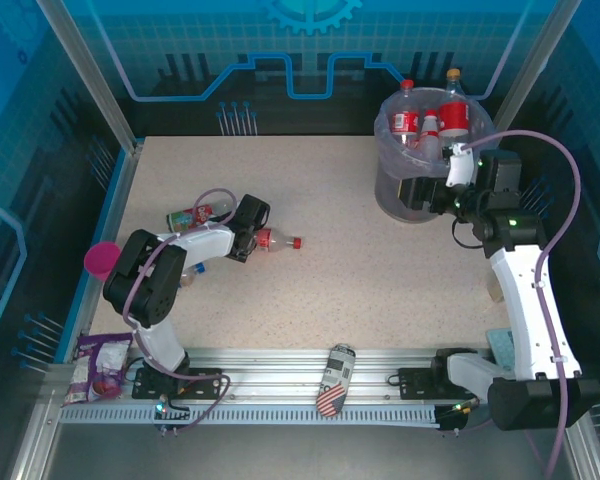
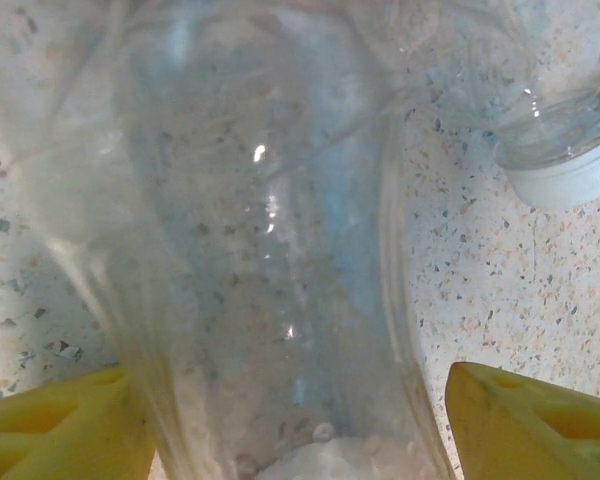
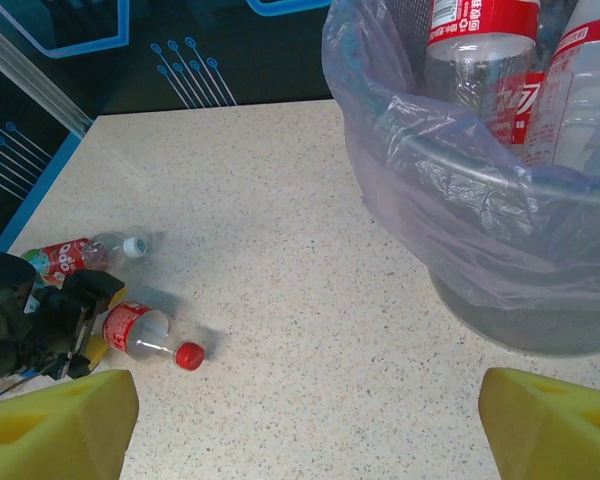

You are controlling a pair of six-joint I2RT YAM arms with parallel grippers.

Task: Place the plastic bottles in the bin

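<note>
A clear plastic bottle (image 1: 273,241) with a red label and red cap lies at mid-left of the table. My left gripper (image 1: 248,232) is down over its near end. In the left wrist view a clear bottle body (image 2: 270,250) stands between the yellow fingers (image 2: 50,425). The left one is against it and the right one is a small gap away. A second bottle (image 1: 195,215) with a white cap (image 2: 570,170) lies just behind. The grey bin (image 1: 420,165) with its lavender bag holds several bottles (image 3: 480,50). My right gripper (image 1: 417,192) hangs open and empty beside the bin (image 3: 500,230).
A pink cup (image 1: 102,258) sits at the left edge. A stars-and-stripes can (image 1: 333,380) lies on the front rail, and a snack wrapper (image 1: 100,365) is at the front left. Blue enclosure walls surround the table. Bare tabletop (image 1: 360,270) stretches between the bottles and the bin.
</note>
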